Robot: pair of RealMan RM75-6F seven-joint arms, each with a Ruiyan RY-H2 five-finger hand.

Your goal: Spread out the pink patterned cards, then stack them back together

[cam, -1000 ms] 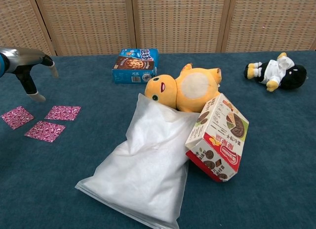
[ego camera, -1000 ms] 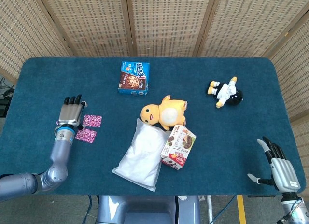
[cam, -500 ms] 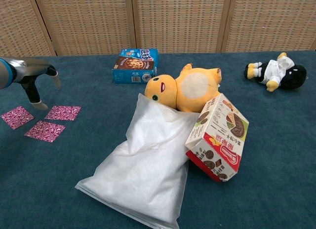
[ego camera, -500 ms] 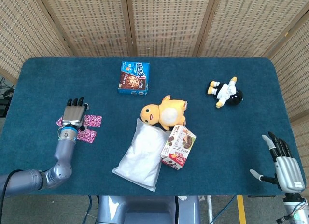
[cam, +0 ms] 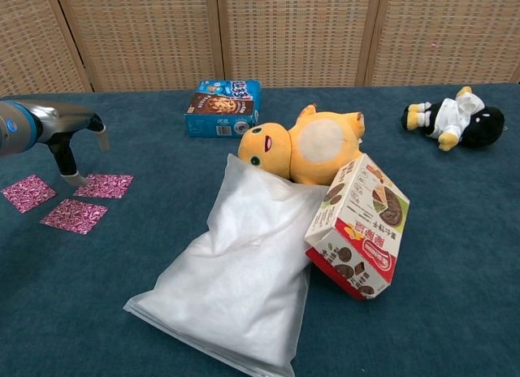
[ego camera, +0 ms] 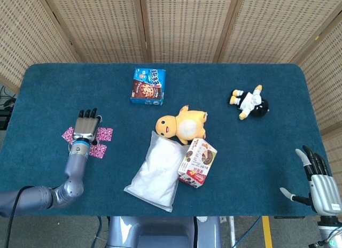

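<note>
Left hand [ego camera: 86, 129] hovers flat over three pink patterned cards [cam: 75, 215], fingers spread, grasping nothing, well left of the white plastic bag [ego camera: 158, 172]; right hand [ego camera: 318, 185] open too.

3 pink cards [cam: 75, 215] [cam: 104, 185] [cam: 27, 192], 2 boxes [ego camera: 148, 86] [ego camera: 197, 162], 2 plush toys [ego camera: 180, 123] [ego camera: 249, 102], 1 white bag [ego camera: 157, 171], 2 hands [ego camera: 85, 128] [ego camera: 319, 185]; hidden extra cards possible.

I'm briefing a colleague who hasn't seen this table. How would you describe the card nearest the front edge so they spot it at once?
Start at the white bag in the middle and look far left, below the left hand. Three pink patterned cards lie flat and apart there; the front card is the one closest to the viewer, unlike the right card by the fingers and the left card.
</note>
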